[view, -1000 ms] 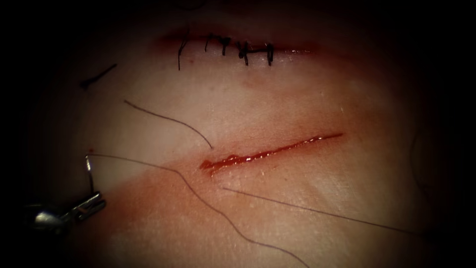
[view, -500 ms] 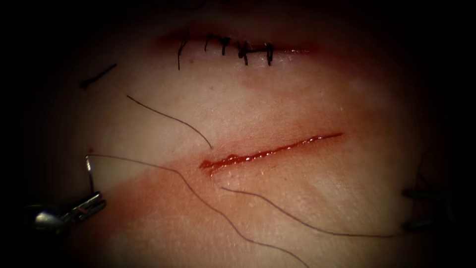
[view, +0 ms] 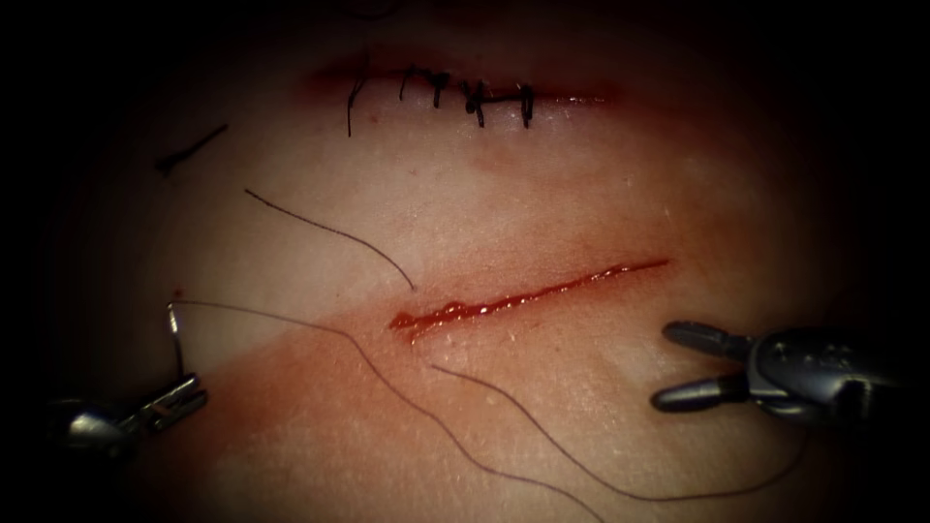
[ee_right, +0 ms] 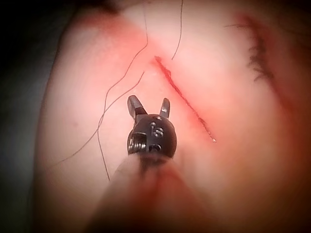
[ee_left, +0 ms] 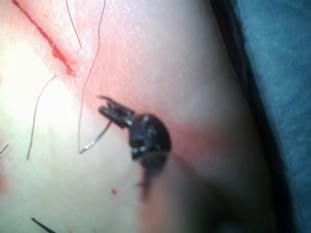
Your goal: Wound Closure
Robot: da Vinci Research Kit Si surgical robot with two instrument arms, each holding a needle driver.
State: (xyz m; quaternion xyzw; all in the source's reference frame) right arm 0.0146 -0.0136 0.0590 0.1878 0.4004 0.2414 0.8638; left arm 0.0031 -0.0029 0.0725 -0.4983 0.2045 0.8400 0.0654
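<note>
Right tool (view: 678, 366), jaws spread and empty, hovers over the tissue (view: 581, 174) right of the cut (view: 523, 298). Left tool (view: 179, 399), far left, pinches the needle (view: 174, 334) near one end, clear of tissue; thread (view: 407, 407) trails across.

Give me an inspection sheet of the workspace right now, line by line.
Surface: tissue, one open cut with red fluid; an older stitched cut above.
Job's things: needle held near one end, standing free of the tissue left of the cut; thread trails from it and across the tissue.
Clutter: cut end of thread.
Grippers: left pincer shut on the needle; right pincer open, holding nothing.
Cables: nothing seen.
Surroundings: blue-grey cloth beside the tissue.
</note>
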